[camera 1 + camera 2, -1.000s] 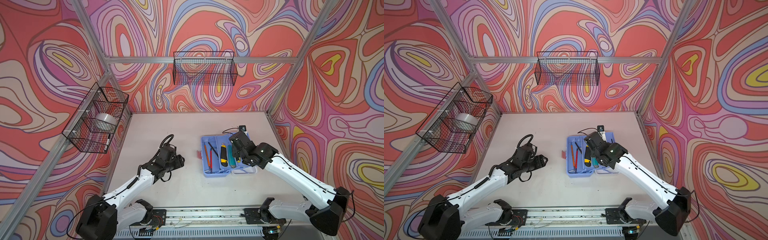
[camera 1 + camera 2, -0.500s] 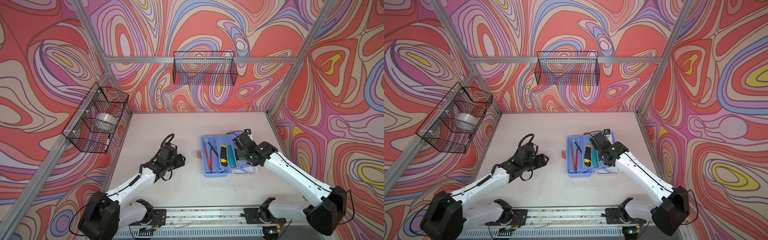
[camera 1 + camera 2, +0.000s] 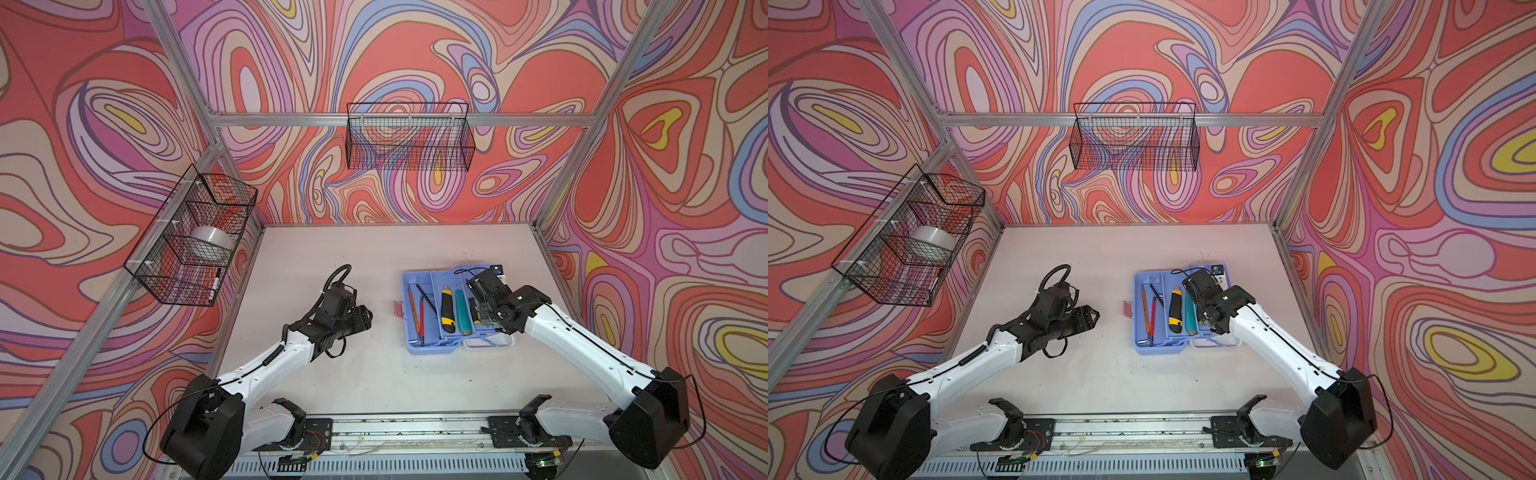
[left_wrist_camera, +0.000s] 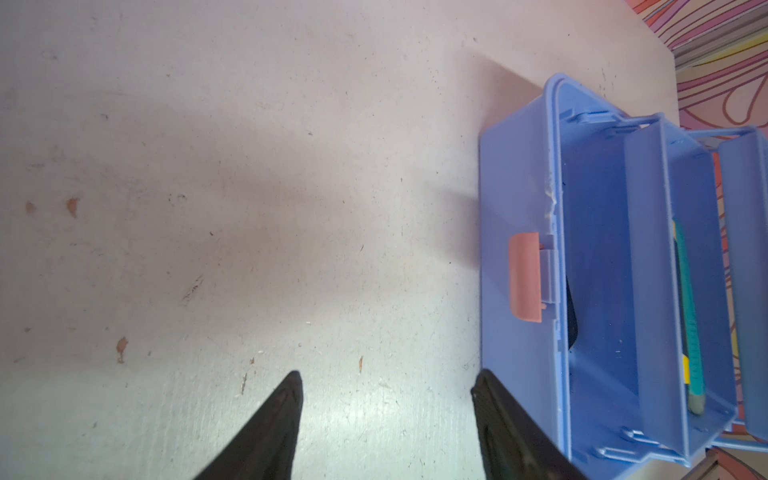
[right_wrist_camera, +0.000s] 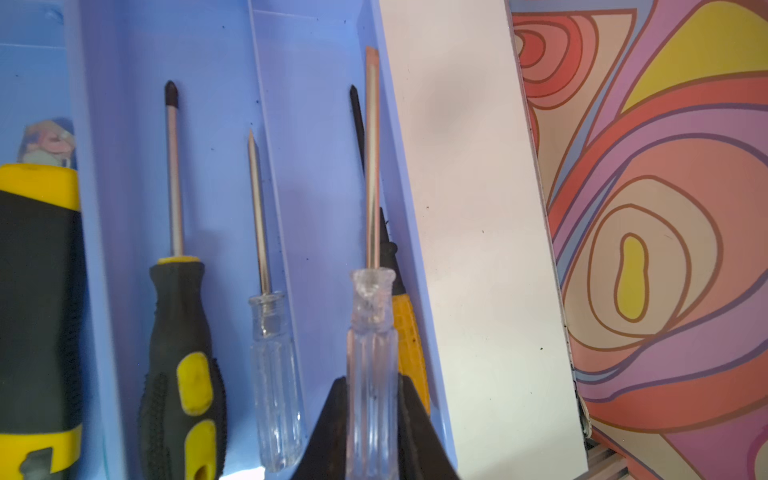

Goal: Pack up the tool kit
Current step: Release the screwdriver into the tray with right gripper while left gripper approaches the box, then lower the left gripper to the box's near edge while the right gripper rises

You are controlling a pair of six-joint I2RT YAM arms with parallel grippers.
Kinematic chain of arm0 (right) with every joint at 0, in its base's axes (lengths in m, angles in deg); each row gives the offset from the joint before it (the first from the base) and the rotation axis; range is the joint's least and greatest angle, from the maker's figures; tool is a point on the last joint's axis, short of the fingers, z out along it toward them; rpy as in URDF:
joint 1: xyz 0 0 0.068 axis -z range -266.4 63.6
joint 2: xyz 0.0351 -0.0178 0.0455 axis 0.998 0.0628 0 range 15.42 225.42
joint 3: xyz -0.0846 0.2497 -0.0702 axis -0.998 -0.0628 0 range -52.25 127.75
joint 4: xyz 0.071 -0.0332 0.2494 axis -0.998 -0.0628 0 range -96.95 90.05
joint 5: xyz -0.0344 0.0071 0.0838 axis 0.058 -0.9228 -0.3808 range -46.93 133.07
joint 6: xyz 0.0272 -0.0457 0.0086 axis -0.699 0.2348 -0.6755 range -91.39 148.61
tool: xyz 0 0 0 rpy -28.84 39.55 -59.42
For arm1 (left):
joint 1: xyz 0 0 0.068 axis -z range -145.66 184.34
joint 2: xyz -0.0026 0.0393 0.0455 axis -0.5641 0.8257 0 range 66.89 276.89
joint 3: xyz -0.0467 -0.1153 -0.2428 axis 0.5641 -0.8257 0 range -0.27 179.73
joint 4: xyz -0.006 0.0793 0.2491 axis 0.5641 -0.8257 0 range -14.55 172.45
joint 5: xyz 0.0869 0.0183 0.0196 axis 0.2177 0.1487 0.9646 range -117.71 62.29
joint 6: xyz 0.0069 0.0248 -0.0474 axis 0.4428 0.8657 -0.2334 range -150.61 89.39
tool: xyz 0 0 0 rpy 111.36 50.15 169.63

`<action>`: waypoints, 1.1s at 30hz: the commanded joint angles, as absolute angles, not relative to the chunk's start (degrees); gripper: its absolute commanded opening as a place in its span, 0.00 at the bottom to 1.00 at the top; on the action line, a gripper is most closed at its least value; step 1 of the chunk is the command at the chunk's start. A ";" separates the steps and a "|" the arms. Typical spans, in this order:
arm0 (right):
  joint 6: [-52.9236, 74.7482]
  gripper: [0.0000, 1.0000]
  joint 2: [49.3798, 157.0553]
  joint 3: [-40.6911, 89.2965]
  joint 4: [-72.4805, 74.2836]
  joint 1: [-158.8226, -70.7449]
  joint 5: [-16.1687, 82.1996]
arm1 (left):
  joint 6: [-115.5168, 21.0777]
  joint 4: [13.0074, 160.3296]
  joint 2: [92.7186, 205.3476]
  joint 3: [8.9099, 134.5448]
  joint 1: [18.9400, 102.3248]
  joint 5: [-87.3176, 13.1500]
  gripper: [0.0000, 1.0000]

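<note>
The light blue plastic tool box point(image 3: 428, 357) sits open with its trays spread. A yellow-and-black utility knife point(image 3: 446, 309), a teal knife point(image 3: 461, 311) and several screwdrivers already lie inside. The right gripper point(image 5: 372, 378) is over the box's outermost tray, clamped on a clear-handled flat screwdriver point(image 5: 371, 332). The left gripper point(image 4: 386, 377) waits wide and empty off the box's pink latch point(image 4: 525, 276) side. Packing looks nearly done, with this tool's release, folding the trays and latching left.
</note>
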State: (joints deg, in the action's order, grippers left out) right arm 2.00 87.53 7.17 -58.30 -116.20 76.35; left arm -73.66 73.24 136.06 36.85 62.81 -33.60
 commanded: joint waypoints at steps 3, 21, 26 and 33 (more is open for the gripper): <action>2.68 0.14 87.50 6.72 -57.70 -115.69 75.20 | -72.54 73.84 138.13 39.94 63.08 -34.75 0.67; 3.81 0.36 89.51 6.90 -56.95 -113.73 72.77 | -72.49 76.40 147.54 48.57 64.93 -37.51 0.68; 2.75 0.36 87.07 7.87 -56.75 -113.74 71.32 | -68.87 73.99 154.28 57.63 64.84 -35.80 0.68; 1.06 0.36 81.25 11.50 -56.07 -113.74 67.40 | -67.27 71.37 166.77 70.66 64.84 -40.66 0.68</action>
